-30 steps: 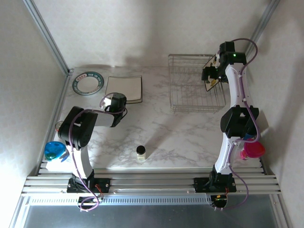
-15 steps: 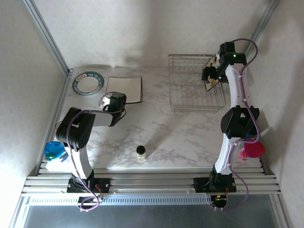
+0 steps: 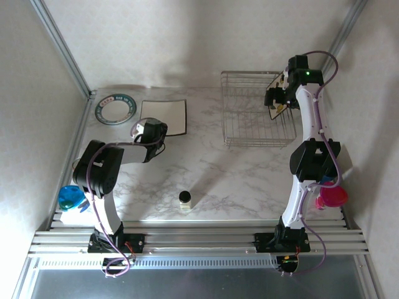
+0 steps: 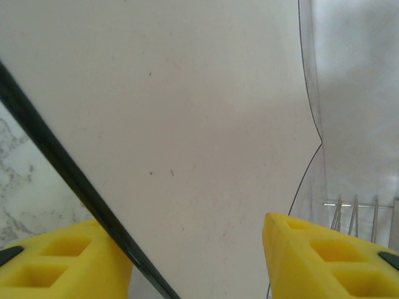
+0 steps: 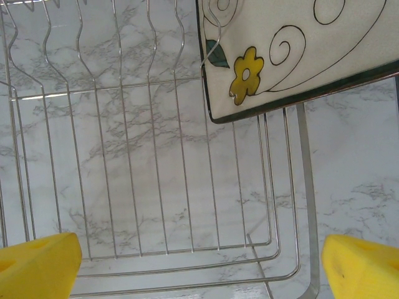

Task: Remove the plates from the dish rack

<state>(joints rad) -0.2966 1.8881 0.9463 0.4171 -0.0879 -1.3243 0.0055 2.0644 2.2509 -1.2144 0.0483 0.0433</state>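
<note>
Right gripper [image 5: 199, 265] hangs wide open over the dish rack [image 3: 246, 118], presumably lining up on the flowered square plate [image 5: 299, 50] propped in the rack's right end. Well left of the rack, left gripper [image 4: 193, 249] sits open by the cream plate [image 3: 163, 116] lying flat. Looks like the drop-off spot.

table [image 3: 237, 180]: white marble, grey veins
far left: round plate [image 3: 115, 108], teal rim, lying flat
beside it: square plate [image 3: 163, 116], flat, dark edge, just right of round plate, not touching
far right: rack [image 3: 255, 144], silver wire, standing on table
near middle: small bottle [image 3: 185, 199], upright, alone
near left edge: blue cup [image 3: 70, 197]
near right edge: pink cup [image 3: 331, 197]
</note>
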